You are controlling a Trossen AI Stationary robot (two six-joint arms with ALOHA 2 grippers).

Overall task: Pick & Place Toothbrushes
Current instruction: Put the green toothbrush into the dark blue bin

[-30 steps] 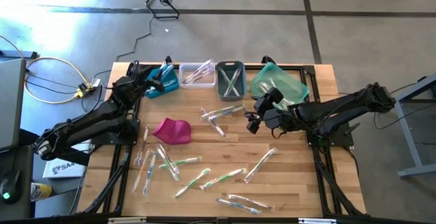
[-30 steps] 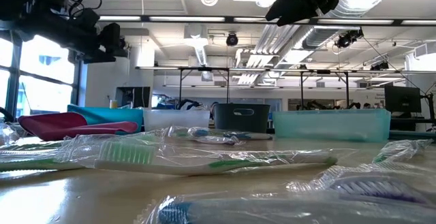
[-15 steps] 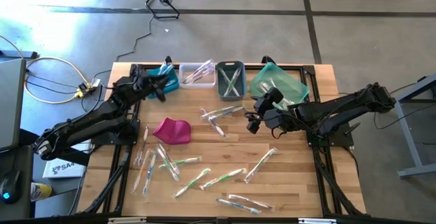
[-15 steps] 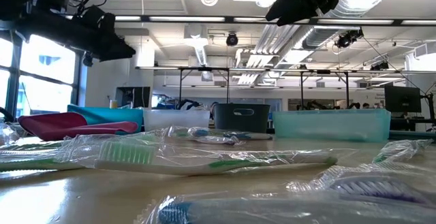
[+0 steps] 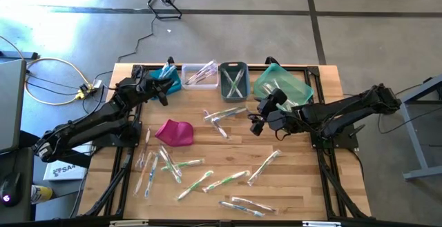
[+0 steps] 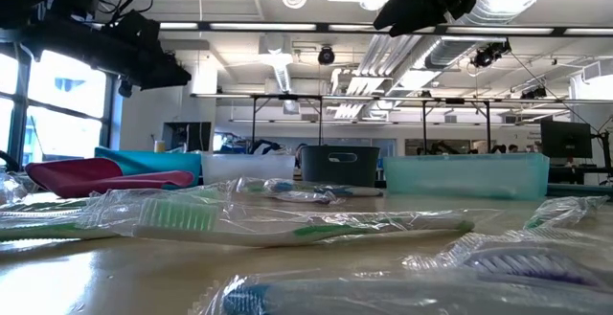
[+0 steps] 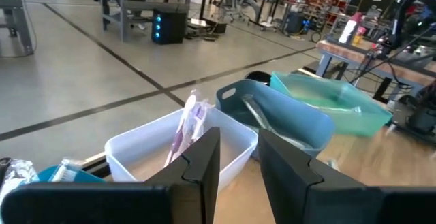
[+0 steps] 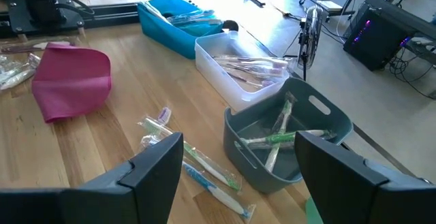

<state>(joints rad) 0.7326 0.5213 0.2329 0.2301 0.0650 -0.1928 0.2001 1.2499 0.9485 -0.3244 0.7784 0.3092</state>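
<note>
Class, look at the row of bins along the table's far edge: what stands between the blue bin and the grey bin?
The clear bin stands between the blue bin and the grey bin, holding wrapped toothbrushes. The high view and right wrist view both show it.

Two dark, jointed arms, left arm (image 5: pixel 90 123) at frame left, right arm (image 5: pixel 345 110) at frame right, matte black angular fingers, black cabling along the links

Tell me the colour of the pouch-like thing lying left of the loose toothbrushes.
Magenta pink. The pouch shows best in the right wrist view.
</note>
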